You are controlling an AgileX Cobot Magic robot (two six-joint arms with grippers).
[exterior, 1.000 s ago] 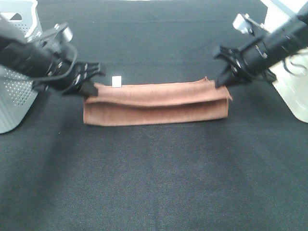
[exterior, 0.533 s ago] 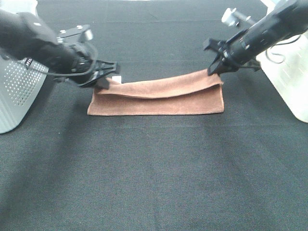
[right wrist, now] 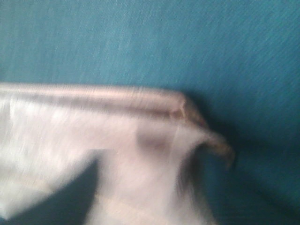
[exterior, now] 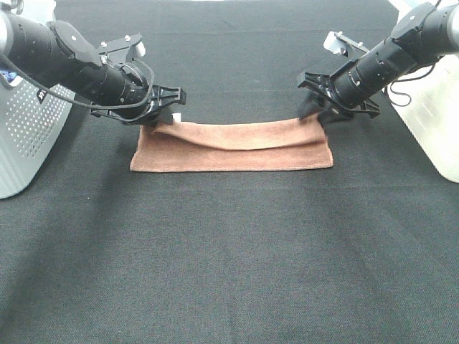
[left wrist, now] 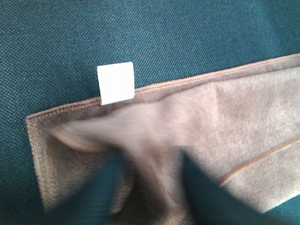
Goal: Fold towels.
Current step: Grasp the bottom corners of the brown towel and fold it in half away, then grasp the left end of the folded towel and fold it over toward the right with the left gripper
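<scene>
Brown towel [exterior: 229, 147], folded into a long narrow strip, lies across the far middle of the black tablecloth [exterior: 229, 272]. Its upper layer sags in the centre and rises at both far corners. The left gripper [exterior: 159, 118] is letting go of the far left corner, its dark fingers [left wrist: 101, 192] opening with nap bunched between them, just beside a small white tag [left wrist: 116, 83] on the hem. The right gripper [exterior: 313, 113] is letting go of the far right corner; its wrist view is blurred, yet cloth fills the gap between the fingers. Stitched edges run lengthwise.
</scene>
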